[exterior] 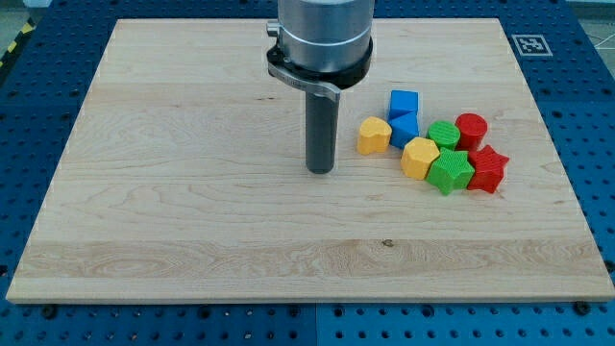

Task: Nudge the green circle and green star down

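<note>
The green circle sits in a cluster at the view's right, with the green star just below it. My tip rests on the board to the left of the cluster, about level with the green star and well apart from both green blocks. A yellow block lies between my tip and the green blocks.
Around the green blocks: a red circle and red star on their right, two blue blocks above left, another yellow block further left. The wooden board lies on a blue perforated table.
</note>
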Robot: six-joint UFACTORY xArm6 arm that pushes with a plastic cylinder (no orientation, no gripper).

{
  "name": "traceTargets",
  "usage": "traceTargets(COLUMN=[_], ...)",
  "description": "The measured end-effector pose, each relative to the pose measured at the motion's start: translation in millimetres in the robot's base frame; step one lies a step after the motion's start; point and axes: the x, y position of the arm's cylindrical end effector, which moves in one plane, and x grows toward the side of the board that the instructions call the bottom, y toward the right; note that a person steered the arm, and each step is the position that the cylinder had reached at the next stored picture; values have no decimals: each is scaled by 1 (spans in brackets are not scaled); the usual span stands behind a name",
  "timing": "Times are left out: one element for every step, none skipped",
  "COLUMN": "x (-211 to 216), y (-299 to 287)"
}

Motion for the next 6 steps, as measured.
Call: traceTargets(x=[-30, -82, -125, -158, -165, -147], y=[-5, -7, 4, 40, 84, 123])
